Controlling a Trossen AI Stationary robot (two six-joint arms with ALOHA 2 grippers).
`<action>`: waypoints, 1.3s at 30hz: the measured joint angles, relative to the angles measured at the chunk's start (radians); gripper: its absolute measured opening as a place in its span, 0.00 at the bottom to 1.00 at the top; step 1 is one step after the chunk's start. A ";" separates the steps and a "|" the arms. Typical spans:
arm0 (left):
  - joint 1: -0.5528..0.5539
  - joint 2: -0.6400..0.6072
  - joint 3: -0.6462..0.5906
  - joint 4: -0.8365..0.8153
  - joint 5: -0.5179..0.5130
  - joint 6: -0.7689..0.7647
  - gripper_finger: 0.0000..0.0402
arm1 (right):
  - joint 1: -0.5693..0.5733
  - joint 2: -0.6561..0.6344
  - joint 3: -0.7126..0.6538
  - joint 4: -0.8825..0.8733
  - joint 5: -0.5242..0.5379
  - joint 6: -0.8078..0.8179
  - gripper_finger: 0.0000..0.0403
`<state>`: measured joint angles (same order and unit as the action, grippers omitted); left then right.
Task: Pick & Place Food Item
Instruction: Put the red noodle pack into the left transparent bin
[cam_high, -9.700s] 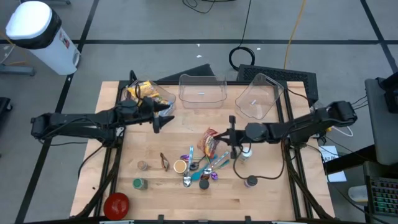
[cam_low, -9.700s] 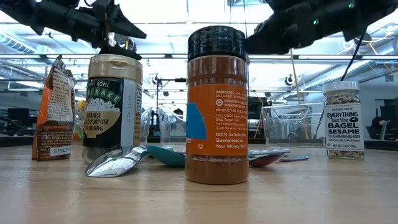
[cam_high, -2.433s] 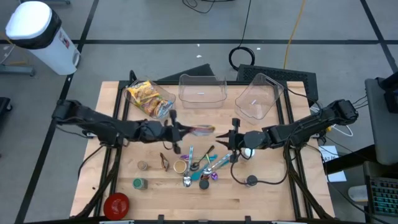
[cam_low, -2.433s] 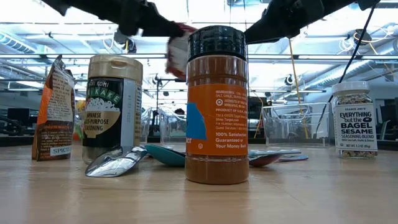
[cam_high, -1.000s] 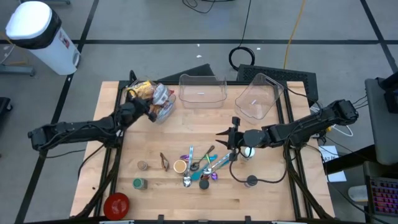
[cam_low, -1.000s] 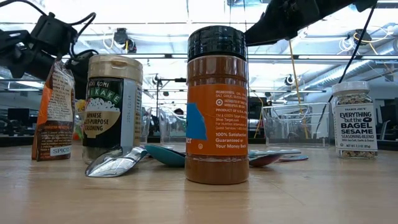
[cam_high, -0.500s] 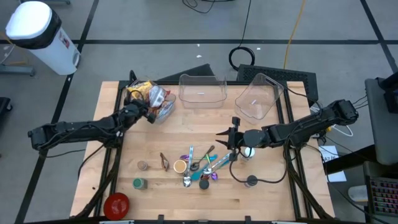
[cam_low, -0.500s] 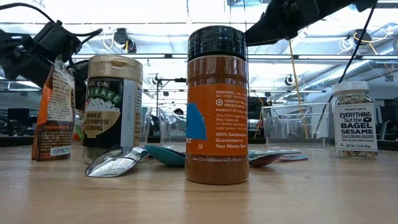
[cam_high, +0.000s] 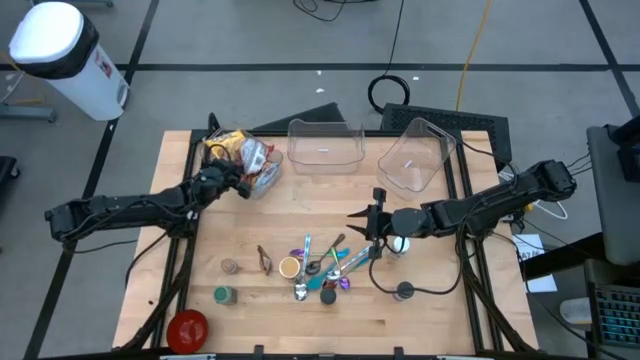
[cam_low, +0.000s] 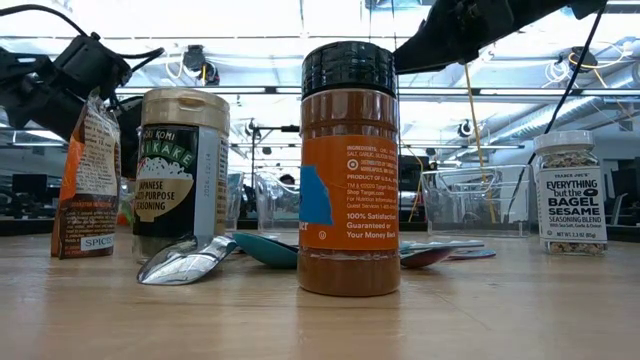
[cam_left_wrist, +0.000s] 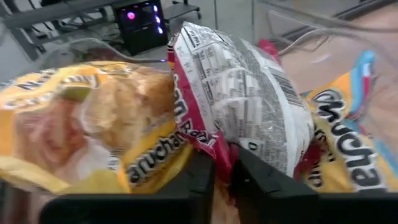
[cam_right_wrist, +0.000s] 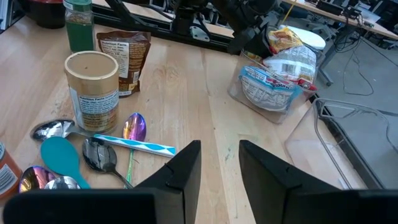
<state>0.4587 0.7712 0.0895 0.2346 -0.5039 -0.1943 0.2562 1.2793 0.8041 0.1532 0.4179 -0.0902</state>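
High view, left end effector (cam_high: 243, 184) at snack bag (cam_high: 258, 163), right arm mid-table

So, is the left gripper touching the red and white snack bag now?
Touching. In the left wrist view, the left gripper has the red and white snack bag's edge between its fingers.

A robotics lab or workshop: a wooden table (cam_high: 420, 300) stands on a grey concrete floor (cam_high: 250, 40) marked with dark tape lines, a cable (cam_high: 392, 92) lies coiled beside it, and the room behind has exposed ceiling pipes (cam_low: 540, 112) and workbenches (cam_right_wrist: 323, 9) loaded with gear
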 joint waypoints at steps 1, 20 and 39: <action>0.000 0.000 0.001 0.008 0.010 -0.006 0.20 | 0.000 0.000 0.000 0.000 0.000 0.000 0.25; -0.035 0.000 0.174 -0.231 0.147 0.035 0.66 | 0.000 0.000 0.000 0.000 0.000 0.000 0.25; -0.035 0.000 0.313 -0.496 -0.015 -0.015 0.60 | 0.000 0.000 0.000 -0.001 0.000 0.000 0.25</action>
<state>0.4232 0.7712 0.4030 -0.2610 -0.5190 -0.2098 0.2558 1.2789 0.8043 0.1524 0.4179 -0.0902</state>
